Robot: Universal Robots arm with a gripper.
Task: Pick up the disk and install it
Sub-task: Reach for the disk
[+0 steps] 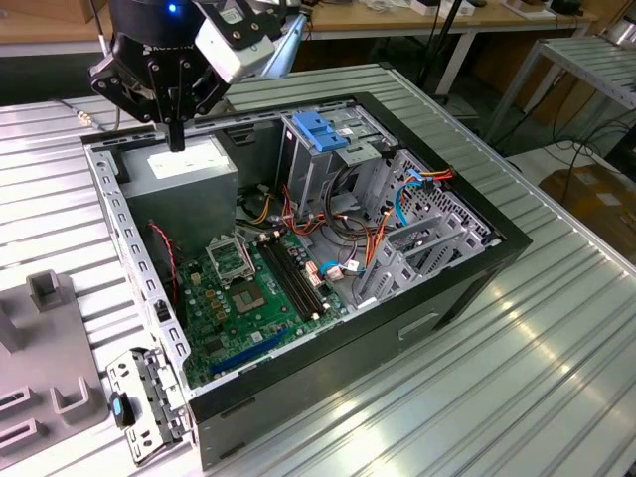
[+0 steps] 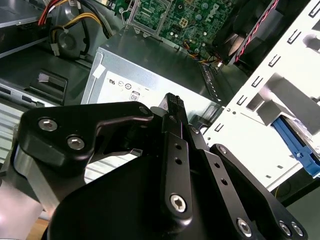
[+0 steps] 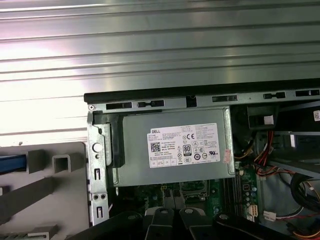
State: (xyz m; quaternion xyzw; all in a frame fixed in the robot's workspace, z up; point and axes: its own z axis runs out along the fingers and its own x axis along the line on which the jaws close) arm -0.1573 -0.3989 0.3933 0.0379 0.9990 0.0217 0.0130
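Black robot gripper [image 1: 177,141] [image 2: 174,101] hangs at the far corner of an open black desktop computer case [image 1: 467,283], on the exterior view's left. Its two slim fingers are pressed together with nothing between them, and they point straight down. The tip sits over a grey metal power supply box [image 1: 189,171] [image 2: 131,84] [image 3: 175,147] with a white label. Whether the tip touches the box cannot be told.

Beside the box, inside the case, lies a green circuit board [image 1: 248,298]. Beyond it, toward the exterior view's right, a blue-handled bracket [image 1: 320,129] rests on top of a grey metal drive cage [image 1: 343,164].

Outside the case, past its pale perforated side wall, a grey plastic holder [image 1: 45,348] [image 3: 55,170] stands on the ribbed aluminium table [image 1: 517,378]. In both wrist views a blue plastic strip shows at that holder. It appears to be a carrier rail of the disk [image 2: 295,146] [image 3: 10,164], well apart from the gripper. The disk's silver body cannot be made out.
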